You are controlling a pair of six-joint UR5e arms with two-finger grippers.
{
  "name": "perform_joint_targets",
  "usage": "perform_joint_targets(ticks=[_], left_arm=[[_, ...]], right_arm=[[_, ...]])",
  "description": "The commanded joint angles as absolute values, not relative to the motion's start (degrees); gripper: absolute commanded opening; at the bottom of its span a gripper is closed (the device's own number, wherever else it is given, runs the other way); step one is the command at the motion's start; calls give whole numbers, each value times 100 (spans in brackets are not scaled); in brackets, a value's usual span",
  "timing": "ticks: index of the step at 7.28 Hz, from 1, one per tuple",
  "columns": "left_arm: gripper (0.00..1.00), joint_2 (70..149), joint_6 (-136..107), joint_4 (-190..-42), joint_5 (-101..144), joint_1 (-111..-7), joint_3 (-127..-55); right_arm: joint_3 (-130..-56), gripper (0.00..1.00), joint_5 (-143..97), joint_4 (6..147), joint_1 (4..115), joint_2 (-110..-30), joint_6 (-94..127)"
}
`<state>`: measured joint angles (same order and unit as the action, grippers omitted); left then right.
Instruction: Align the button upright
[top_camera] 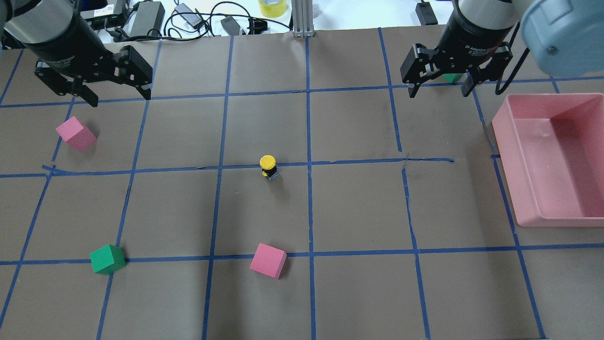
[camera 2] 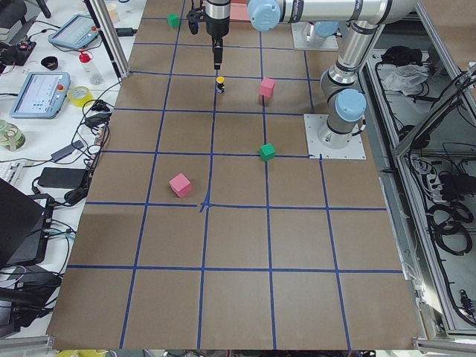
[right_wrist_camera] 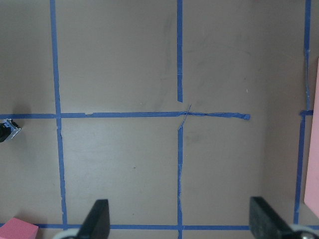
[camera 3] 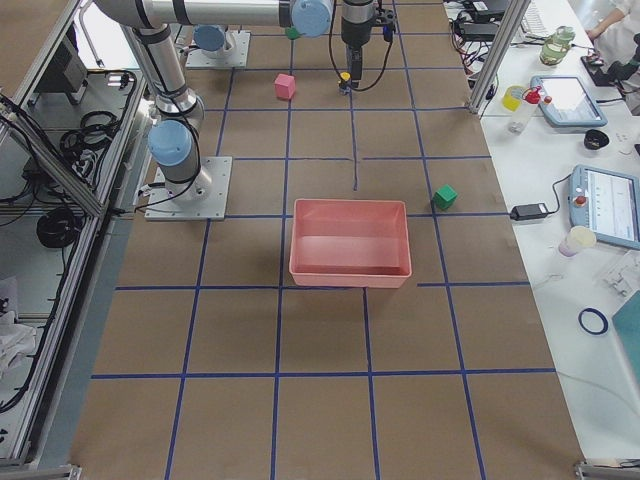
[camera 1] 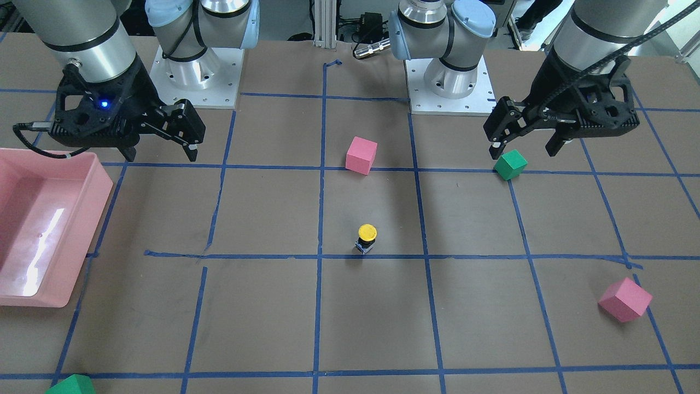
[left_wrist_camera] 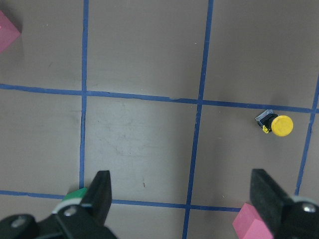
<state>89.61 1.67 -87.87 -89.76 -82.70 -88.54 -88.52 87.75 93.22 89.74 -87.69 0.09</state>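
The button [top_camera: 268,166] stands upright on its square base near the table's middle, yellow cap on top; it also shows in the front view [camera 1: 367,238] and the left wrist view [left_wrist_camera: 275,124]. Only its base shows at the left edge of the right wrist view [right_wrist_camera: 9,131]. My left gripper [top_camera: 119,97] is open and empty, raised over the far left of the table, well away from the button. My right gripper [top_camera: 439,92] is open and empty, raised at the far right. Both also show in the front view: right, left.
A pink bin [top_camera: 502,127] sits at the right edge. Pink cubes [top_camera: 76,134] [top_camera: 268,260] and a green cube [top_camera: 107,259] lie around the button. Another green cube [top_camera: 453,78] shows behind the right gripper. Cables and gear lie beyond the far edge.
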Motion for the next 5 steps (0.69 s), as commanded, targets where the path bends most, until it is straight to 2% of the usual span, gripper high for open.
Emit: perform_joint_targets(ticks=[1,5], left_arm=[[100,8956,237,-8815,-9026,-8253,-8842],[100,8965,168,-9131,-8974,-8253,-8860]], right_arm=[[-8894,100,8780,9334,8974,-8771,9],[-8895,100,8789,9334,8974,-8771,9]])
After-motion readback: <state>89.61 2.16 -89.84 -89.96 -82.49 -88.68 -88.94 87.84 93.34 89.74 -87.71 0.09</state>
